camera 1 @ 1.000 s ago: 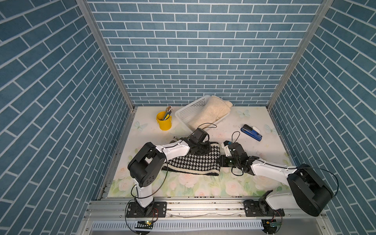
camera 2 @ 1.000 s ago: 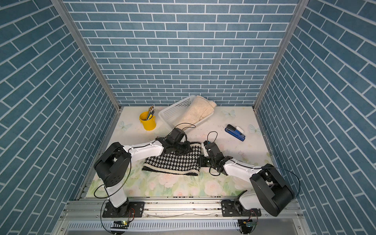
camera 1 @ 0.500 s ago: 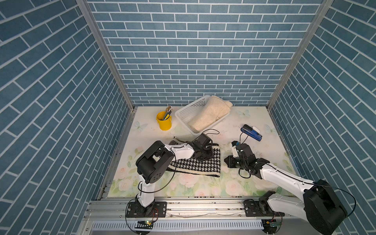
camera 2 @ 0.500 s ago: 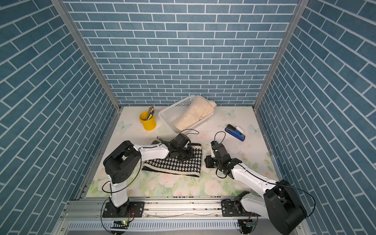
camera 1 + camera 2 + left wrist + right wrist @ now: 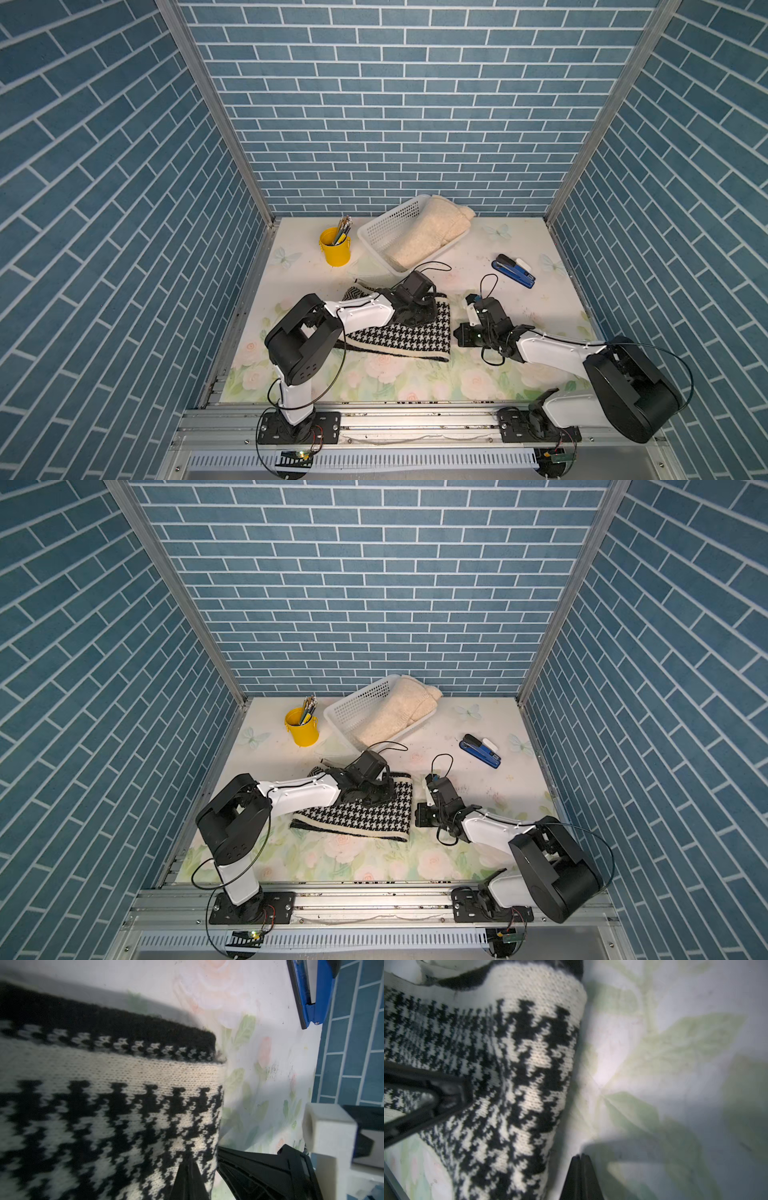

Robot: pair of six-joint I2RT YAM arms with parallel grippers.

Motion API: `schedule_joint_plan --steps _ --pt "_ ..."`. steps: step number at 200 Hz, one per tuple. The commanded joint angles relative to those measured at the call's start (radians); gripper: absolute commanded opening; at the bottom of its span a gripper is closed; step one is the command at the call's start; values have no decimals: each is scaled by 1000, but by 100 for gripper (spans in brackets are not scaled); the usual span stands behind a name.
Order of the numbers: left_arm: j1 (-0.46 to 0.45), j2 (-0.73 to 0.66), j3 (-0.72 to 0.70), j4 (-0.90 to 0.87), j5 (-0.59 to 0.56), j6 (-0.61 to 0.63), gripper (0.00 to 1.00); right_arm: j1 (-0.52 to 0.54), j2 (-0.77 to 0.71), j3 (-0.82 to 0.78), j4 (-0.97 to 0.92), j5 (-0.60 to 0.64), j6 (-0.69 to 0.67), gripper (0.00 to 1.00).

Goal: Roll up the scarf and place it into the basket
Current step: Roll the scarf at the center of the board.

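Note:
The scarf (image 5: 405,338), a black-and-white houndstooth knit, lies folded flat on the floral table in both top views. My left gripper (image 5: 423,319) is shut, and its tips rest on top of the scarf (image 5: 104,1105) near its far right corner. In the left wrist view that gripper (image 5: 189,1166) shows no fabric between its fingers. My right gripper (image 5: 458,336) is also shut and lies low on the table just right of the scarf's edge. In the right wrist view its tips (image 5: 580,1157) stand beside the scarf (image 5: 512,1064) without touching it. The white basket (image 5: 384,228) stands at the back.
A cream rolled cloth (image 5: 428,235) lies in the basket and sticks out over its rim. A yellow bucket (image 5: 336,249) of pencils stands left of the basket. A blue stapler (image 5: 513,271) lies at the back right. Blue brick walls close in three sides.
My left gripper has shifted only slightly over the scarf. My right gripper has finished closing, drawn back a little and returned to the scarf's right edge.

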Motion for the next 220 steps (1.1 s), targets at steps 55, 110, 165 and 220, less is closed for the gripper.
schedule_joint_plan --steps 55,110,165,220 --pt "-5 38 -29 -30 -59 -4 0 0 147 -42 280 -162 18 0" --pt "-6 58 -58 -19 -56 -16 0 0 117 -22 332 -219 35 0" --pt "33 -18 -87 -18 -71 -7 0 15 103 -10 371 -277 60 0" --pt "86 -59 -142 17 -30 4 0 71 152 43 405 -297 72 0"
